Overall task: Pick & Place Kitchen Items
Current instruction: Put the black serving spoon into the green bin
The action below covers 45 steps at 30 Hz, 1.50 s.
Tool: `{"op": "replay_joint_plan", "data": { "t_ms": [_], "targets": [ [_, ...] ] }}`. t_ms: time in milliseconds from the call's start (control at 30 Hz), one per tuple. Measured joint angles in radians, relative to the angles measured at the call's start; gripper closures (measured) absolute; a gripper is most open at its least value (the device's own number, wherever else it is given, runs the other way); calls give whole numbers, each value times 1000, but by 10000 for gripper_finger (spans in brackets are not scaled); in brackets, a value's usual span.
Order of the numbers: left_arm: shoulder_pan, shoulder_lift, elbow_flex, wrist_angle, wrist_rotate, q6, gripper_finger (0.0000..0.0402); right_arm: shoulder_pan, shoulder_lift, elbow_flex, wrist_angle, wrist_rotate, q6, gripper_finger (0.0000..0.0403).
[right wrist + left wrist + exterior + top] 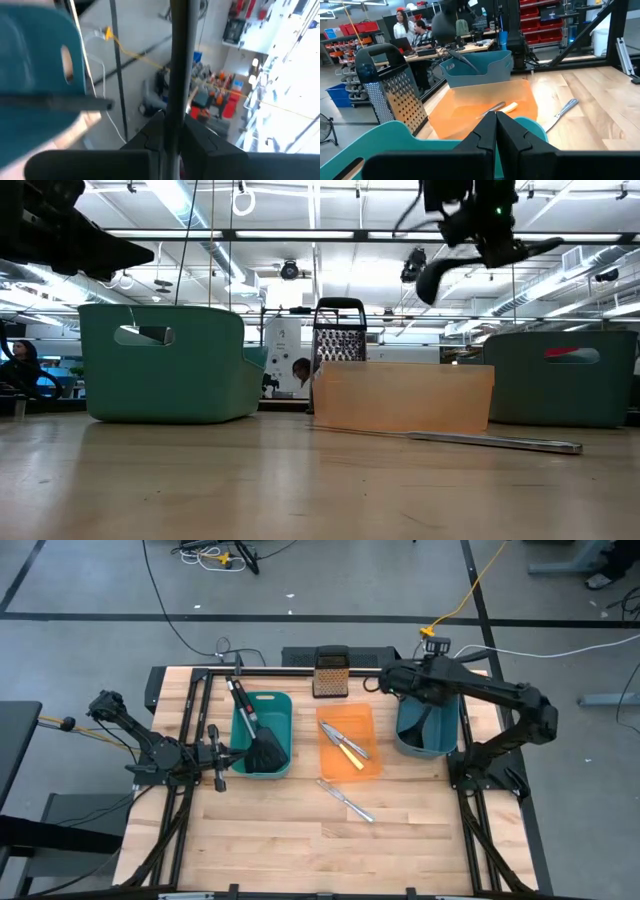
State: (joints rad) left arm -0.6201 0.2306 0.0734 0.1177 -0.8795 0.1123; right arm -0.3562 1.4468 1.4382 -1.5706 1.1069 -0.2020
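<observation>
A pale wooden surface [300, 840] carries two teal bins and an orange tray. The right arm reaches in from the right edge and holds its right gripper [432, 680] above the right teal bin [428, 730], which stands near the far right corner. Its jaws are closed on the thin handle of a black ladle [470, 265]; the low view shows the ladle's bowl hanging high in the air over that bin. The left arm waits by the left edge, its left gripper [496, 131] with jaws pressed shut and empty, just beside the left teal bin [262, 735]. That bin already holds a black slotted spatula [262, 745], its handle leaning toward the far edge.

The orange tray [347, 743] sits between the bins, holding a yellow-handled knife [348, 757] and a silver table knife [345, 735]. Another table knife [346, 800] lies loose on the surface, just nearer than the tray. A dark box grater [330, 673] stands at the far edge.

The step in hand appears to be placing the ladle. Next, the right gripper likely needs to lower it into the bin and release.
</observation>
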Motion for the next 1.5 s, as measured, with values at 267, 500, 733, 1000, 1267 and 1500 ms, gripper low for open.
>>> {"op": "replay_joint_plan", "data": {
  "t_ms": [267, 500, 733, 1000, 1267, 1500],
  "targets": [
    [0, 0, 0, 1, 0, 6, 386, -129, 0, -124, 7, 94, -159, 360],
    [0, 0, 0, 1, -51, 48, 386, -171, 0, -199, 12, 86, -339, 360],
    [0, 0, 0, 1, -51, 47, 386, -178, 1, -298, 106, -11, -461, 360],
    [0, 0, 0, 0, -43, 26, 386, -178, 1, -443, 356, -30, -663, 360],
    [0, 0, 0, 0, -43, 31, 386, -180, 1, -487, 478, -173, -750, 360],
    [0, 0, 0, 0, -43, 31, 386, -180, 1, -510, 504, -303, -781, 360]
  ]
}}
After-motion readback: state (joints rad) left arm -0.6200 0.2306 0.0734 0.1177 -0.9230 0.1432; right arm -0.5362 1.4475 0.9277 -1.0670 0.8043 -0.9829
